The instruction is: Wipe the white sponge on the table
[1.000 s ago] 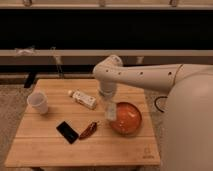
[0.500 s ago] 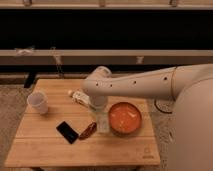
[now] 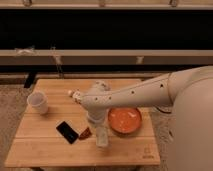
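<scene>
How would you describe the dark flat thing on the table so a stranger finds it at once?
Start at the wooden table and find the orange bowl; the robot's pincer points down just left of it, as pictured. Left again, past a small reddish-brown scrap, lies the flat black slab, the only dark, thin thing there.

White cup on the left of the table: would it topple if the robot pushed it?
Possibly. The cup stands upright and looks small and light, so a low push would probably slide it across the table; a push near its rim might tip it. On its side it would likely roll. The gripper is elsewhere, low beside the orange bowl.
</scene>
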Available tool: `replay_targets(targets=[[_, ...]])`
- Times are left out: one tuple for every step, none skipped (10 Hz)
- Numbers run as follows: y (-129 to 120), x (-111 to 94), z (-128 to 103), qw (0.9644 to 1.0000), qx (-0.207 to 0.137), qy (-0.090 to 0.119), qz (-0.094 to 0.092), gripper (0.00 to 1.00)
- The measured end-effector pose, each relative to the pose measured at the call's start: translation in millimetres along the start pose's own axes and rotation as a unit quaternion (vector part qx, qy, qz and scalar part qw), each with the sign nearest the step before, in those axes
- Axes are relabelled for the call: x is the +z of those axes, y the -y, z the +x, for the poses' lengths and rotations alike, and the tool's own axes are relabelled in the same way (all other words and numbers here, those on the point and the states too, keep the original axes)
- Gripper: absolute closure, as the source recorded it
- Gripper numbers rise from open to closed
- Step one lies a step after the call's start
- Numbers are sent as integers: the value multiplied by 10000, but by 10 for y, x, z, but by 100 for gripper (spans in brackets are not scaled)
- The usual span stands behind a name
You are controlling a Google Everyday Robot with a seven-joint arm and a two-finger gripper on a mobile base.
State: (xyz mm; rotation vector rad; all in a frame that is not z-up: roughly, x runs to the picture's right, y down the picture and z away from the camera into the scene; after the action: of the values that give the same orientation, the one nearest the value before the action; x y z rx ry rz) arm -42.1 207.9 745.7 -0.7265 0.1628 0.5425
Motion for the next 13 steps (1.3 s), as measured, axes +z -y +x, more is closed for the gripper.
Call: replay_targets(targets=[[15, 110, 40, 9999, 55, -63, -57, 100], [29, 172, 43, 9999, 68, -97, -84, 100], [50, 247, 17, 9998, 62, -129, -102, 100], [64, 315, -33, 9998, 39, -156, -118, 100], [109, 349, -48, 9998, 44, -181, -113, 100], [148, 375, -54, 9997, 48, -201, -110, 100], [215, 408, -90, 9997, 48, -219, -98, 100], [289, 417, -140, 9997, 31, -221, -67, 100], [364, 426, -178, 9997, 25, -222, -36, 100], [435, 432, -222, 9998, 26, -218, -13, 100], [507, 444, -324, 9998, -32, -213, 31, 100], [503, 454, -402, 9997, -99, -210, 43, 100], [489, 471, -495, 9995, -207, -211, 63, 100]])
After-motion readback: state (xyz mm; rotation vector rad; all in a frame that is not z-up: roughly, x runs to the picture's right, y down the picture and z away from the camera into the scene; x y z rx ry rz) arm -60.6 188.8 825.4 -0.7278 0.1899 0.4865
